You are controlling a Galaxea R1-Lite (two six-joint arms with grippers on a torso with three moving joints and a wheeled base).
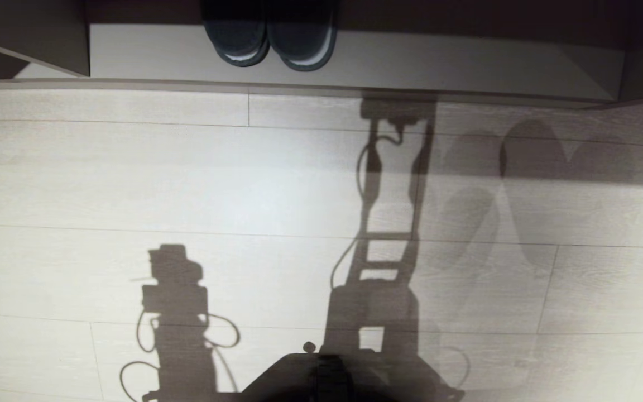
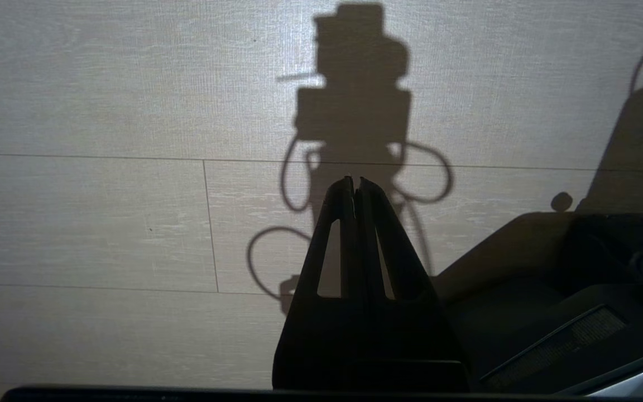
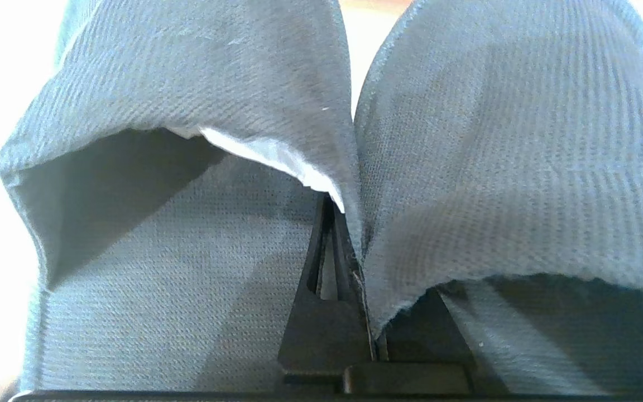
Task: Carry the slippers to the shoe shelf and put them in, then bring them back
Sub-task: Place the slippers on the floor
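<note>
Slippers pinched in my right pincer, open floor ahead.

My right pincer (image 3: 349, 240) is clamped on the inner edges of the slippers (image 3: 466, 167), which hang side by side close before the wrist camera. From my head, the pale plank floor (image 1: 243, 195) lies bare up to the shoe shelf (image 1: 411, 61) lip at twelve o'clock; a darker pair (image 1: 271, 39) sits on its base board at eleven. My left pincer (image 2: 355, 187) hangs high over the floor, fingers pressed together on nothing.
</note>
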